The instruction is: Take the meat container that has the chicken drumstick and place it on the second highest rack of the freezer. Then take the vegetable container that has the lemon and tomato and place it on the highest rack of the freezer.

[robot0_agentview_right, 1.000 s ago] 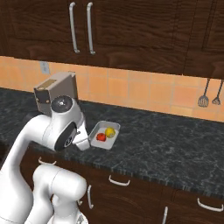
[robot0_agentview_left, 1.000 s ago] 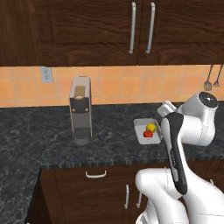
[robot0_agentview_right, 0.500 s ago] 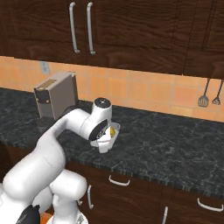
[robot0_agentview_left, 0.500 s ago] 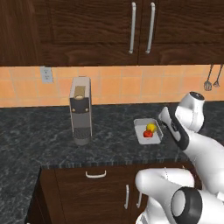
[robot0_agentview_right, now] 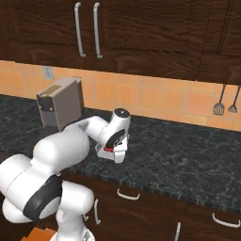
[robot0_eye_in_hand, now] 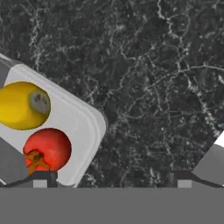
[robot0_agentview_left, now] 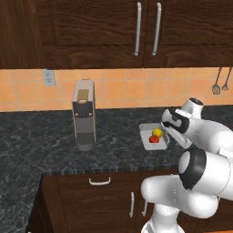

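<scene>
On the dark surface (robot0_agentview_left: 54, 145), to the right of the coffee machine (robot0_agentview_left: 84, 114), sits the vegetable container (robot0_agentview_left: 146, 134) with the lemon (robot0_agentview_left: 157, 132) and tomato (robot0_agentview_left: 154, 139) inside. The pincer (robot0_eye_in_hand: 111, 177) hangs just over the container's right edge, jaws spread wide and grasping nothing. In the hand view one fingertip (robot0_eye_in_hand: 40, 178) is above the tray by the tomato, the other over bare surface. Closing from here risks clipping the tomato or only nicking the rim, tipping the tray.

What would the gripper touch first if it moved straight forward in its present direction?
Probably the rim of the vegetable container or the tomato inside. The open gripper straddles the tray's corner, so one finger might catch its rim; depth is unclear.
</scene>
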You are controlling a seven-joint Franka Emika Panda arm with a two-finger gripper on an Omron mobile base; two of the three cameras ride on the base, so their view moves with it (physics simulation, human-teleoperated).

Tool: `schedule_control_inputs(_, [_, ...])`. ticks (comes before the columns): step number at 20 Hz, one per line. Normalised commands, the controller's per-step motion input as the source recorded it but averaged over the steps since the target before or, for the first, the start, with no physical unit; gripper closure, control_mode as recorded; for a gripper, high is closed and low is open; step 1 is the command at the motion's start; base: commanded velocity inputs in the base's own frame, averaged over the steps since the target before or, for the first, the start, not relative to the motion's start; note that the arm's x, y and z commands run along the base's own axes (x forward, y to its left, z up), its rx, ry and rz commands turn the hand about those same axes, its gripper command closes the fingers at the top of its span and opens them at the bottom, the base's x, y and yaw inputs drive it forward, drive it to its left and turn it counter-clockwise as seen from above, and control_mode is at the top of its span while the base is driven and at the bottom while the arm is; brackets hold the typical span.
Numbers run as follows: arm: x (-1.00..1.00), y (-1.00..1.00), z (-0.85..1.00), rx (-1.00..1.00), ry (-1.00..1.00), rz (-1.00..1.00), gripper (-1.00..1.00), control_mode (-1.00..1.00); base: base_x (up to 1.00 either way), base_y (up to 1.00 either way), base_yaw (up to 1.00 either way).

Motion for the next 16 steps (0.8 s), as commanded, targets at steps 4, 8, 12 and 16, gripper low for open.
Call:
schedule_control_inputs(4, [0.24,0.02,-0.59,0.00,0.00,0.00,-1.00,-1.00,0.00,0.00,0.00])
schedule_control_inputs(8, [0.29,0.00,-0.45,0.00,0.01,0.00,-1.00,-1.00,0.00,0.00,0.00])
schedule_control_inputs(12, [0.19,0.02,-0.44,0.00,0.03,0.00,-1.00,-1.00,0.00,0.00,0.00])
schedule_control_inputs(16, [0.00,0.24,-0.67,-0.02,0.08,0.00,1.00,-1.00,0.00,0.00,0.00])
